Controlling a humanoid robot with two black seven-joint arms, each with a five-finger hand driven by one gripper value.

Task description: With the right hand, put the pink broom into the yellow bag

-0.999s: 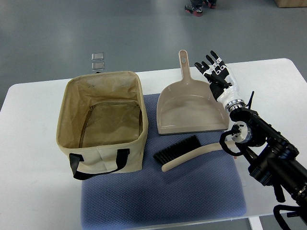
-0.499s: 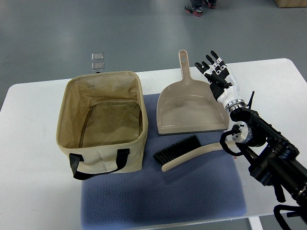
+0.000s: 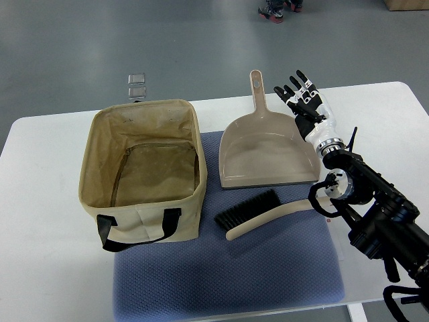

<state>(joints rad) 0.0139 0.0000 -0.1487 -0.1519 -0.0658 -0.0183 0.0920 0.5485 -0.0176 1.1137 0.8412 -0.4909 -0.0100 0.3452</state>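
The black fingers (image 3: 295, 88) of the robot's right hand (image 3: 305, 104) are spread out and point up, away from the robot, and they hold nothing. The white and black hand sits just to the right of the tan plastic dustpan (image 3: 267, 151), close to its top right corner, and I cannot tell if they touch. Behind the hand, the black arm (image 3: 375, 215) runs down to the bottom right corner. The small hand broom with black bristles and a curved cream handle (image 3: 258, 213) lies flat on the blue woven mat (image 3: 228, 275), just below the dustpan. Its handle end reaches over toward the arm. The open beige cloth bag with black straps (image 3: 142, 171) stands to the left of the broom, with nothing inside it. All of this rests on the white table (image 3: 47, 268).
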